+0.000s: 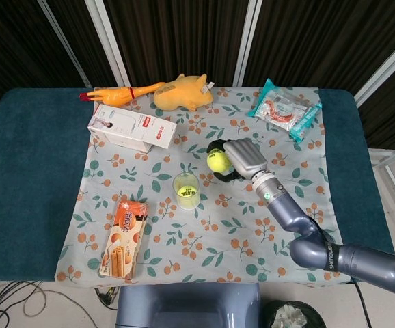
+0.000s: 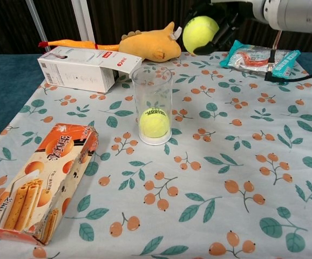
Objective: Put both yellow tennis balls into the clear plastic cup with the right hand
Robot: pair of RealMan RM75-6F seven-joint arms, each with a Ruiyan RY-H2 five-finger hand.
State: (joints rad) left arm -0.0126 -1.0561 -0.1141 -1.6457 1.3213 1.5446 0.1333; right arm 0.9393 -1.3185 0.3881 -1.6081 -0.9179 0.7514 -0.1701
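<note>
The right hand point(image 2: 212, 21) grasps the second tennis ball point(image 2: 200, 33), fingers wrapped round its middle. It looks light, felted, springy; likely to bounce off the ball in the clear plastic cup point(image 2: 152, 104), which could tip.

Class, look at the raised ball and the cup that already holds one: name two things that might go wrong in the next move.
1. The right hand holds the second yellow tennis ball high and to the right of the clear plastic cup; released off-centre, it may hit the rim and bounce away.
2. The narrow, upright cup already holds the first yellow tennis ball; a knock from the hand might tip it.
</note>
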